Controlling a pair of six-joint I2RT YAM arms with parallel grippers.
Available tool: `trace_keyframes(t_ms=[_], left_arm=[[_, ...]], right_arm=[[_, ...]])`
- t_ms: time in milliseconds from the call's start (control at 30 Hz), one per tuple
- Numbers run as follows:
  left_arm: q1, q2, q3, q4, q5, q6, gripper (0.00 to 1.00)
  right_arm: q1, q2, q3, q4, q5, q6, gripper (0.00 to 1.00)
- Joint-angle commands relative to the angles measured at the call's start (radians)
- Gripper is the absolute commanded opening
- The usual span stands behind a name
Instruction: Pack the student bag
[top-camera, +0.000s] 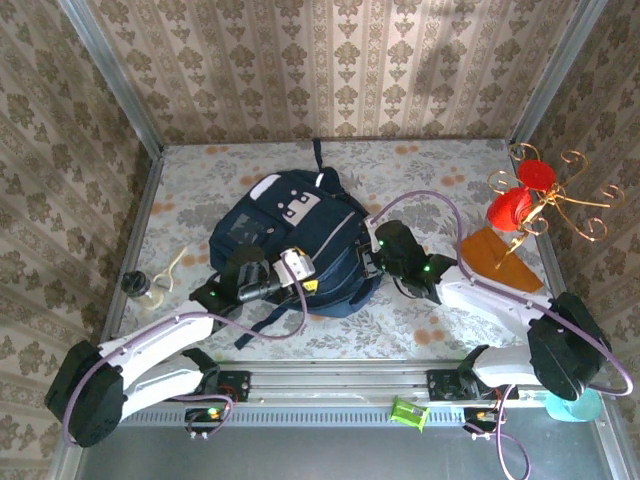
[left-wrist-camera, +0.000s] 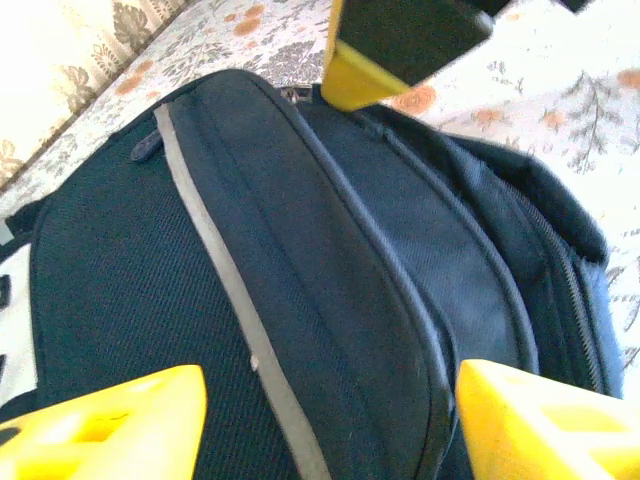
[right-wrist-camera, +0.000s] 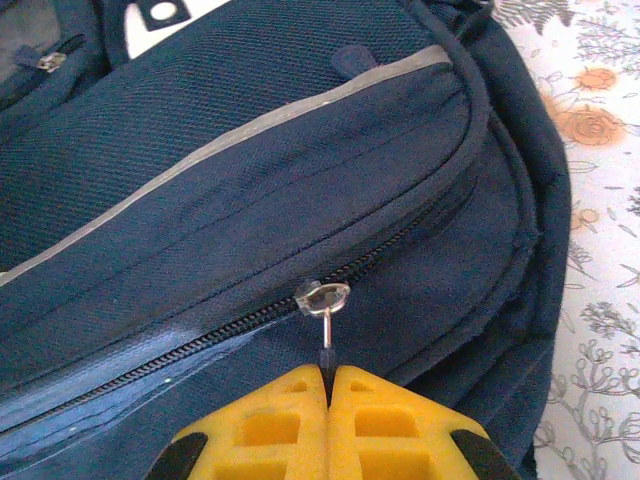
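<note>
Both arms look the same tbh: the left arm (top-camera: 160, 342) and right arm (top-camera: 490, 300) have white shells, chunky black joints, tiny green lights (top-camera: 427, 267) and a purple-grey cable (top-camera: 420, 192) looping off. Left end effector (left-wrist-camera: 330, 420) and right end effector (right-wrist-camera: 328, 385) have bright yellow fingers (right-wrist-camera: 270, 425) with moulded square pockets and black corners.

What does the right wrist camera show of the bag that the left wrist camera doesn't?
Right wrist: the right gripper shut on a zip pull that hangs from its slider on a zipper. Left wrist: the left gripper open above the bag, with what looks like the other gripper's yellow fingertip ahead. Both: the student bag, its grey stripe and the flowered table cover.
</note>
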Motion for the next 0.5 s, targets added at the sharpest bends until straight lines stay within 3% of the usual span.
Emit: trace_keyframes(t_ms=[0, 267, 467], left_arm=[[-0.07, 0.049, 0.089, -0.006, -0.108, -0.111, 0.7], [-0.159, 0.325, 0.269, -0.021, -0.252, -0.166, 0.64], [-0.159, 0.415, 0.313, -0.006, -0.27, -0.133, 0.34]], right_arm=[[0.017, -0.056, -0.027, 0.095, -0.064, 0.021, 0.0], [0.042, -0.077, -0.045, 0.117, -0.064, 0.036, 0.0], [0.044, -0.079, -0.058, 0.12, -0.049, 0.046, 0.0]])
